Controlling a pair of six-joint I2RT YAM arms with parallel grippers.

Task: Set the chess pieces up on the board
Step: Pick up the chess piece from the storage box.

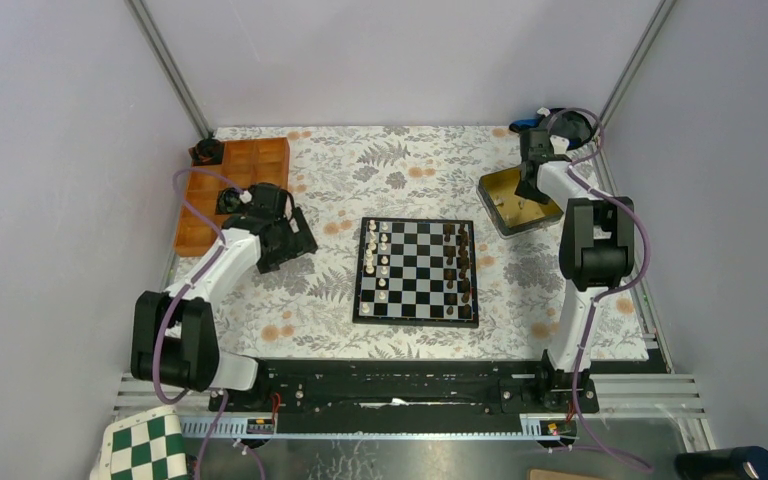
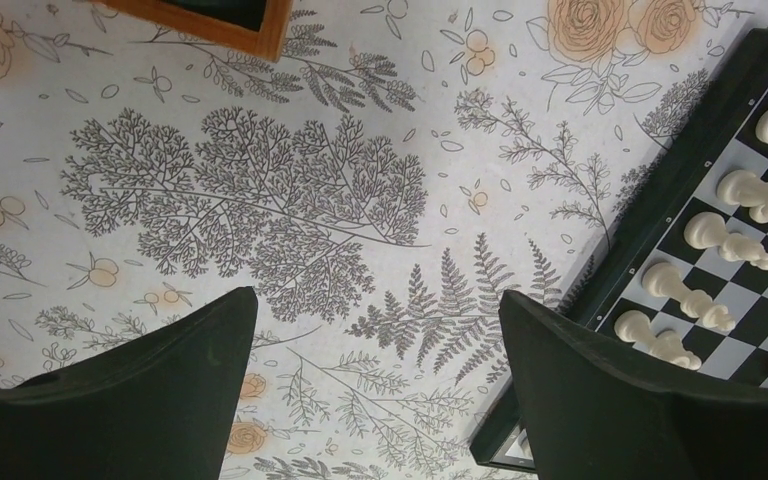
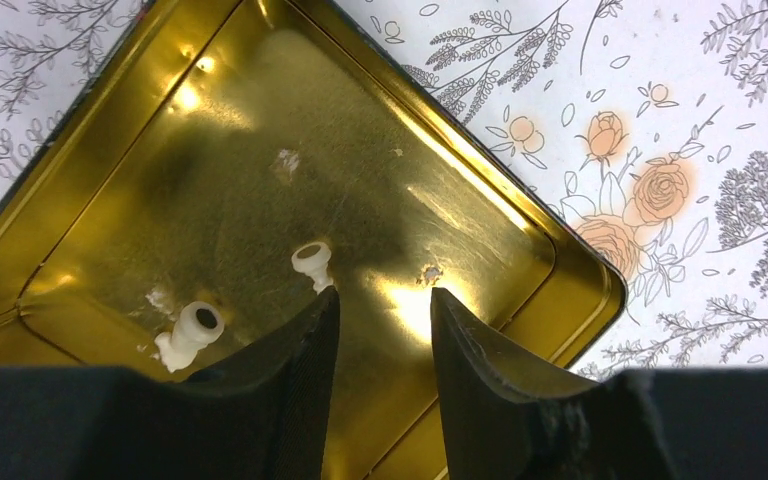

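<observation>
Gold tin [image 3: 260, 130] floor, cream chess piece [image 3: 311, 262] just beside right pincer [image 3: 380, 298]

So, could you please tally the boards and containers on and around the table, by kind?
Black-framed chessboard: 1
Green-and-white checkered board: 1
Orange compartment tray: 1
Gold tin: 1
Total: 4

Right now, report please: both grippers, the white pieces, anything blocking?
Left gripper open, empty, beside the chessboard. Right gripper open over the gold tin, nothing held. Two white pieces lie in the tin, one just outside the jaws. Nothing blocking.
</observation>
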